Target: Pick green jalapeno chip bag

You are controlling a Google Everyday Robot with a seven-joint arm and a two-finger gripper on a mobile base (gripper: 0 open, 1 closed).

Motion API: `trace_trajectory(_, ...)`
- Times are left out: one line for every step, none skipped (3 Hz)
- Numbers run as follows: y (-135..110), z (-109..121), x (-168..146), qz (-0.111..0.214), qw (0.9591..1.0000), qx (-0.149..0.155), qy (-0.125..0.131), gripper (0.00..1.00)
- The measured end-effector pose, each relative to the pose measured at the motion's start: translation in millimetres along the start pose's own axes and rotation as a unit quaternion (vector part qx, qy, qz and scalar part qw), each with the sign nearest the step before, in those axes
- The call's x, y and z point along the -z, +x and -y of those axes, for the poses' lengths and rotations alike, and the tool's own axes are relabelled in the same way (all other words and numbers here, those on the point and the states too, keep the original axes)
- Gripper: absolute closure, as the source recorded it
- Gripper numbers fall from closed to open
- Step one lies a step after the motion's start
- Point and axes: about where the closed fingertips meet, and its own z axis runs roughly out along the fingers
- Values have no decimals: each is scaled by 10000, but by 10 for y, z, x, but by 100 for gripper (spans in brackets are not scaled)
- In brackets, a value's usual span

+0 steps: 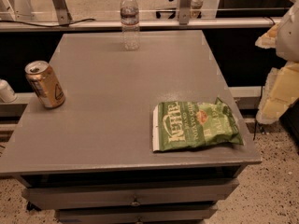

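1. The green jalapeno chip bag [196, 126] is seen lying flat on the grey table [131, 87], near its front right corner, with the white edge strip turned to the left.
2. The gripper [279, 90] is seen at the right edge of the view, beyond the table's side and apart from the bag. It is open.
3. Because the bag lies so low, air may be grasped if the descent is stopped too high, and the table top may be struck if it is carried too far.
4. The foil looks crinkly and slick, so only a loose fold may be pinched and the bag may be lost during lifting.
5. As the bag lies close to the front and right edges, it may be shoved off the table by a sideways approach.
6. The gold can [45, 84] and the water bottle [130, 20] are placed well apart from the bag, so a collision with them is judged unlikely.
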Motion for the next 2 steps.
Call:
trace_trajectory(-14, 54, 23, 18, 10000, 20, 65, 0)
trace_trajectory(-98, 97, -263, 271, 9994, -162, -108, 0)
